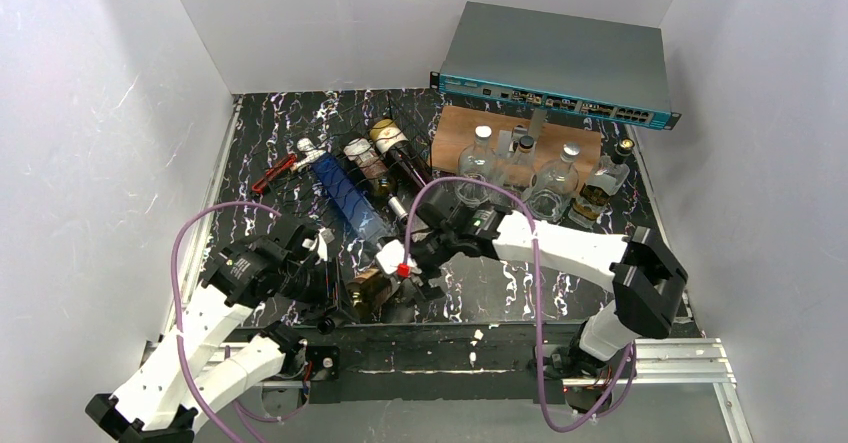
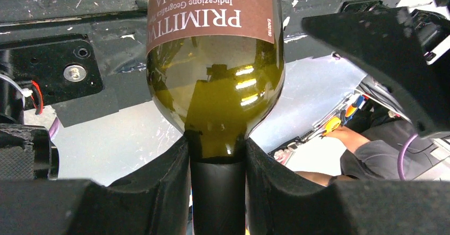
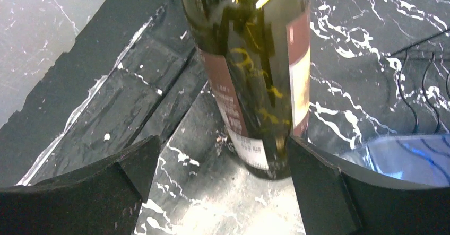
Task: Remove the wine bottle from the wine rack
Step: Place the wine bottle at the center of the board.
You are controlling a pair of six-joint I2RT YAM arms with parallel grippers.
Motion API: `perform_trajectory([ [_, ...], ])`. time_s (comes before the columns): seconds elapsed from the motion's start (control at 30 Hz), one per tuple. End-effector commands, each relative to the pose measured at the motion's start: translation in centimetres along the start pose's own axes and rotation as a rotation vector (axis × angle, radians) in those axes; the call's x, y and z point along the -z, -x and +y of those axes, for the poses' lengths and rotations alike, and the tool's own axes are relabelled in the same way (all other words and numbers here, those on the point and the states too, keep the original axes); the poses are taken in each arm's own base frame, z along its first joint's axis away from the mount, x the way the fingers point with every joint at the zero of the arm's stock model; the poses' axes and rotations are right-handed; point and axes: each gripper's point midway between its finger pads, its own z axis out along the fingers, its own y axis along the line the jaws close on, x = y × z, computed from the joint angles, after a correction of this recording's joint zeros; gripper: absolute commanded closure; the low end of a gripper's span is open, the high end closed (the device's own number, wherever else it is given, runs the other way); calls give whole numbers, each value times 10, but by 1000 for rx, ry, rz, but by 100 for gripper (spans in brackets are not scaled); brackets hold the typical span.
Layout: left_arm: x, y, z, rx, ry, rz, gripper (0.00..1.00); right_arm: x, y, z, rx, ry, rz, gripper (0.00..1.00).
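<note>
Front edge of table, just off the near end of the wine rack: the wine bottle is olive-green glass with a brown "PRIMITIVO PUGLIA" label. Left gripper is clamped tight on its neck, both pads on the black capsule. Right gripper is spread wide around the bottle's base end, gripping nothing; its right-hand finger is just beside the glass and the other is well apart. Blue bottle lies in the rack.

On the brown label of the wine bottle, just beyond the left hand, we read upside down "PRIMITIV", "PUGLIA" and "Indicazione Geografica".
</note>
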Motion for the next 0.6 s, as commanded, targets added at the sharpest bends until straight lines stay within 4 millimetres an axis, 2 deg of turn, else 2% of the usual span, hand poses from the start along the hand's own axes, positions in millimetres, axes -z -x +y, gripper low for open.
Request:
perform_trajectory([
  [0.0, 16, -3, -22, -53, -96, 4, 100, -13, 30, -20, 47, -49, -25, 2],
  [0.23, 12, 1, -29, -49, -109, 26, 100, -20, 34, -14, 1, -50, -56, 2],
  [0.57, 19, 7, -45, -58, -136, 35, 100, -32, 40, -6, -29, -39, -83, 2],
])
